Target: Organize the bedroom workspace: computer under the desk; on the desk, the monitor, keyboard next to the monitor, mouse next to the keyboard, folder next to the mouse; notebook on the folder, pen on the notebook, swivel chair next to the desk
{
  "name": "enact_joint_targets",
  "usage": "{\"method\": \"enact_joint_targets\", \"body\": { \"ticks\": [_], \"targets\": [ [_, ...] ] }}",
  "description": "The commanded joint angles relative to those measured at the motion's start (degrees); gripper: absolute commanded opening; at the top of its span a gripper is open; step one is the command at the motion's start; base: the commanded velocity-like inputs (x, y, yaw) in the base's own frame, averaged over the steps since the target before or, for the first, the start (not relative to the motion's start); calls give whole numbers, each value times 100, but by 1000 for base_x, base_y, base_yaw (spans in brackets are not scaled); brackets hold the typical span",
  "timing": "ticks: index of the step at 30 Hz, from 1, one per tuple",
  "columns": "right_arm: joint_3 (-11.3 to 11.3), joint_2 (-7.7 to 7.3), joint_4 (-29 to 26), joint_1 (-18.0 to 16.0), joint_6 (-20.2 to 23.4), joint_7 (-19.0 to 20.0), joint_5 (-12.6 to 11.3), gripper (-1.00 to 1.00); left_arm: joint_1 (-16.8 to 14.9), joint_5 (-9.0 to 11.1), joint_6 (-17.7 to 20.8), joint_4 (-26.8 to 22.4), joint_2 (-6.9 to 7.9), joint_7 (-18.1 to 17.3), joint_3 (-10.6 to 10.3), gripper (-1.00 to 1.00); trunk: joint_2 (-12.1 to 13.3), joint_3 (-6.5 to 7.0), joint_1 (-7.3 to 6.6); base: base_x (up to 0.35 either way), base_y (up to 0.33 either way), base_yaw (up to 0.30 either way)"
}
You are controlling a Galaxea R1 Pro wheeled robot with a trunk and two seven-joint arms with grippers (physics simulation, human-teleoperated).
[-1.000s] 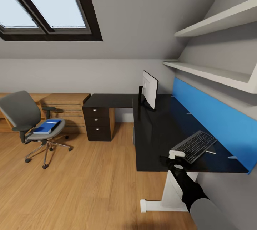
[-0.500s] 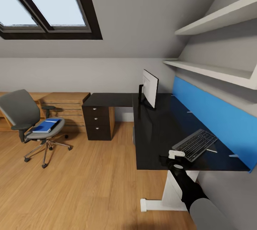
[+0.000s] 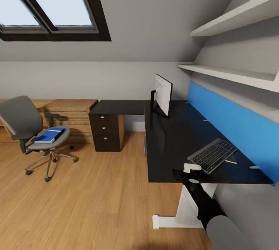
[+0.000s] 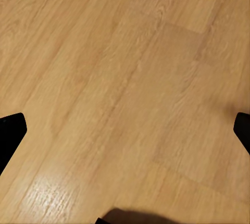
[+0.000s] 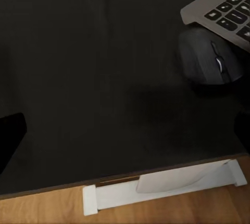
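Here, right hand [image 5: 125,130] spread over desk [image 5: 94,52], mouse [image 5: 211,57] touching keyboard [image 5: 224,8].

Room: grey walls, sloped ceiling with a skylight [image 3: 50,6], wood plank floor [image 3: 89,199].
Desk [image 3: 174,141]: L-shaped, glossy black top, blue back panel, black drawer unit [image 3: 104,133] at its far end.
Monitor [image 3: 162,95]: upright on the desk, near the corner.
Keyboard [image 3: 212,155]: on the desk near the front edge, close to the blue panel.
Chair [image 3: 33,133]: at the left, well apart from the desk, in front of a wooden dresser [image 3: 71,116].
Folder [image 3: 49,135]: blue, lying on the chair seat.
Shelves [image 3: 232,48]: two white ones on the right wall.
Right arm [image 3: 205,203]: black, reaching up to the desk's front edge.
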Motion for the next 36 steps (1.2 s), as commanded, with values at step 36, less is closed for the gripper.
{"method": "enact_joint_targets", "body": {
  "ticks": [36],
  "targets": [
    [-196, -87, 40, -5, -471, -54, -101, 100, -6, 89, -22, 231, 30, 16, -25, 100, -728, -330, 396, 4, -1, 0]
  ]
}}
